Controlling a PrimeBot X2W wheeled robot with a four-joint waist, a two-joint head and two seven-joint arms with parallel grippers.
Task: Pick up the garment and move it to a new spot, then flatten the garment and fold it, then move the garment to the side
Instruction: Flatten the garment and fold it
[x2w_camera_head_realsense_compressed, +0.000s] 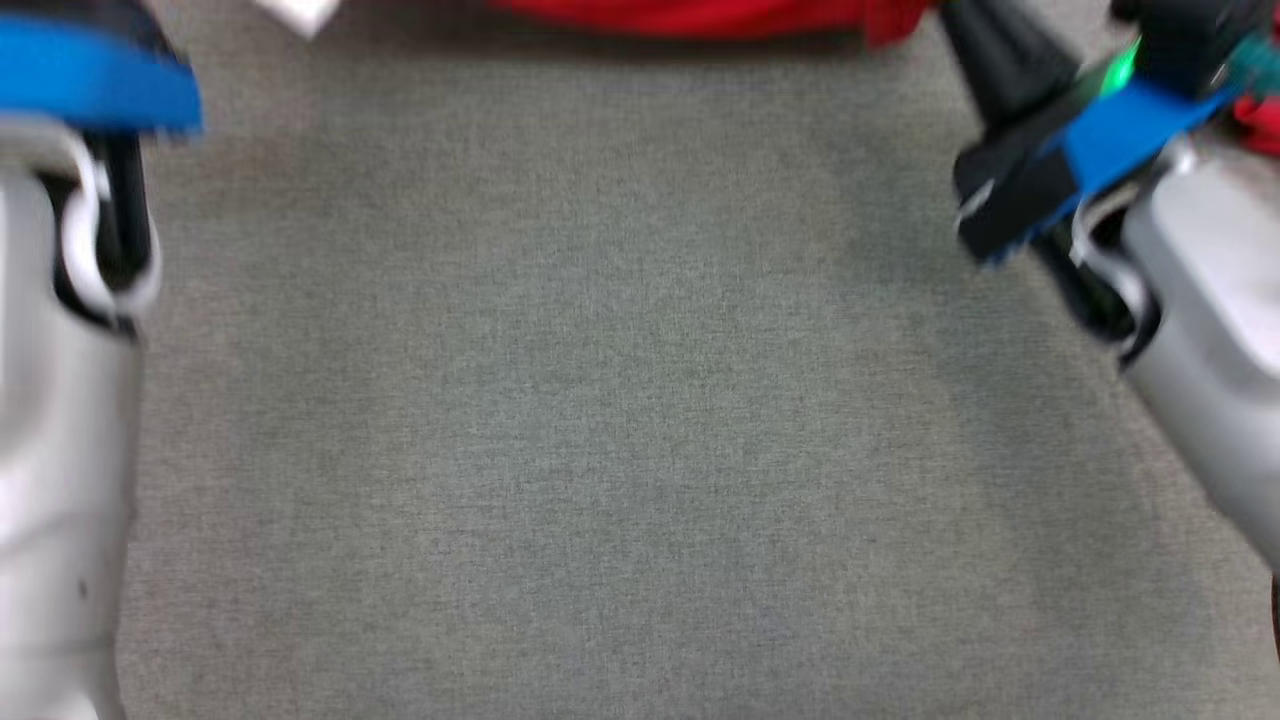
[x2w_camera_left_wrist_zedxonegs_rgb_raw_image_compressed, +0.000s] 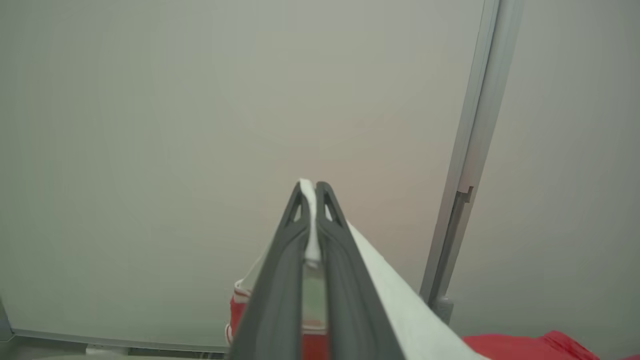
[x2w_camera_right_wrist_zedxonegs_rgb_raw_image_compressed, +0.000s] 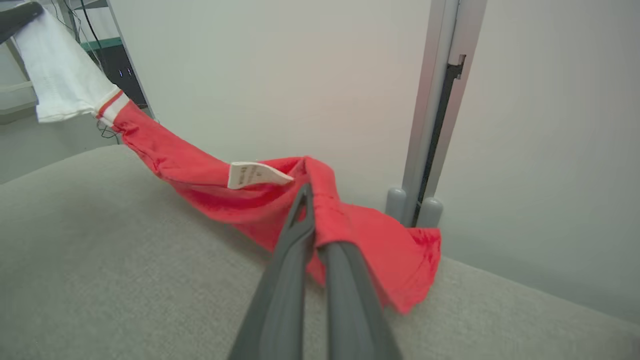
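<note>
The left fingers are pressed together on the white sleeve of the red garment, holding it up in front of a pale wall. The right fingers are clamped on a red fold beside the label (one tip is buried under the cloth). The garment sags between them over the grey bench.
</note>
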